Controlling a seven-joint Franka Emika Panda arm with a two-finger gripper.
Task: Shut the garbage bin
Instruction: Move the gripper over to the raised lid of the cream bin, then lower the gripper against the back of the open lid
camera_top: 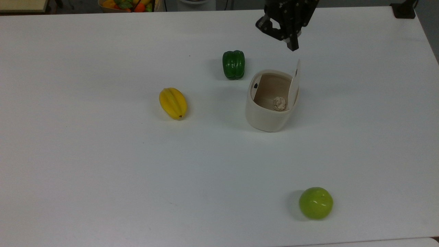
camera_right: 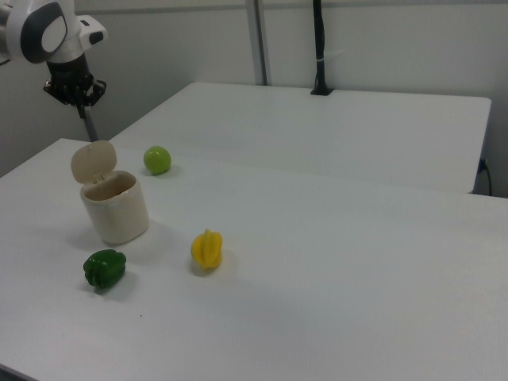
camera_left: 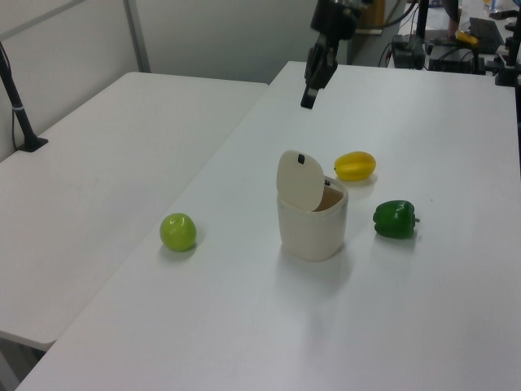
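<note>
1. I see bright, even light from overhead on the white bench (camera_top: pixel 103 171); there is no hard glare.
2. Shadows are soft and short: a faint one lies on the top view's left of the green apple (camera_top: pixel 316 203), another beside the garbage bin (camera_top: pixel 269 116).
3. My top view looks slightly grainy with a cool tint.

Top view: pepper (camera_top: pixel 233 64) left of garbage bin (camera_top: pixel 269 111), perhaps apart
</note>
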